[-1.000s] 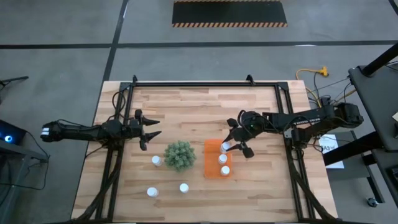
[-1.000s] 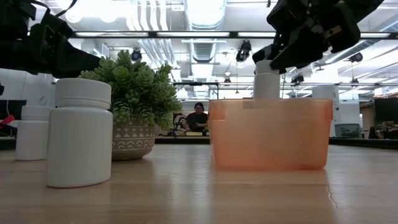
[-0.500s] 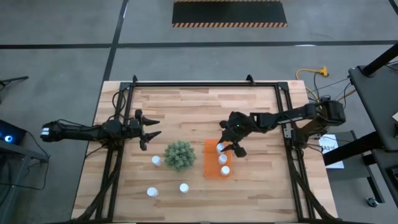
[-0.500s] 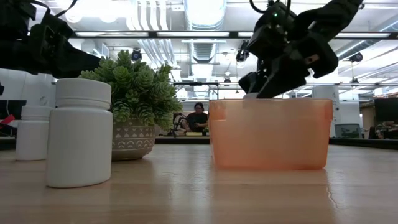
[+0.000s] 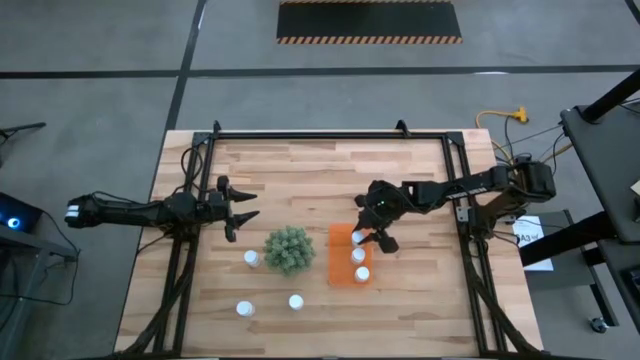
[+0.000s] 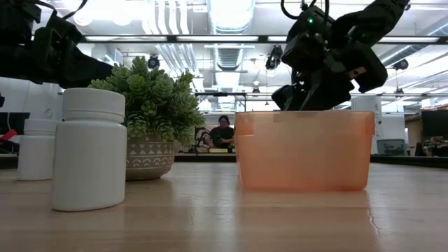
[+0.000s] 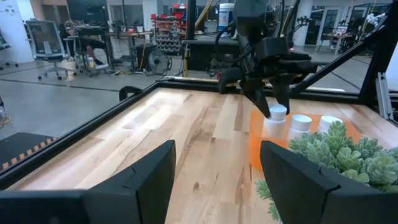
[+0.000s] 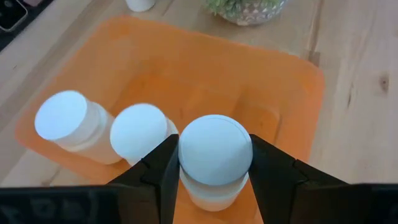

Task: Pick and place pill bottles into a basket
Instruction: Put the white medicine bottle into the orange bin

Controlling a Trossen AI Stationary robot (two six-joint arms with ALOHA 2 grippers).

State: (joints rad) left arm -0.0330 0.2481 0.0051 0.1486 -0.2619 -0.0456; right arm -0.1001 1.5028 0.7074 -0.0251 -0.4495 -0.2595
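The orange basket (image 5: pixel 341 256) stands right of the plant. Three white pill bottles are in it, in one row; the right wrist view shows two of them (image 8: pixel 62 118) (image 8: pixel 140 129) standing free. My right gripper (image 5: pixel 368 236) is low over the basket's far end, shut on the third bottle (image 8: pixel 215 152). Three more bottles (image 5: pixel 251 259) (image 5: pixel 243 309) (image 5: pixel 296 301) stand upright on the table left of and in front of the plant. My left gripper (image 5: pixel 246 216) is open and empty, left of the plant. My right gripper pinches the pill bottle's white cap (image 8: pixel 215 148) between its two fingers (image 8: pixel 163 167), one on each side. The fingers slant down from the table's right side. The bottle is upright inside the basket's far end (image 7: pixel 277 119); its base is hidden by the basket wall.
A round green plant in a patterned pot (image 5: pixel 289 249) stands between the loose bottles and the basket, close to the basket's left wall. A black frame (image 5: pixel 330 135) runs along the table's far edge and sides. Bare wood lies at the table's far half.
My right gripper has gone down, carrying the bottle. The bottle stood above the basket's rim a second ago and now sits below it, inside the basket. My left arm has kept still.
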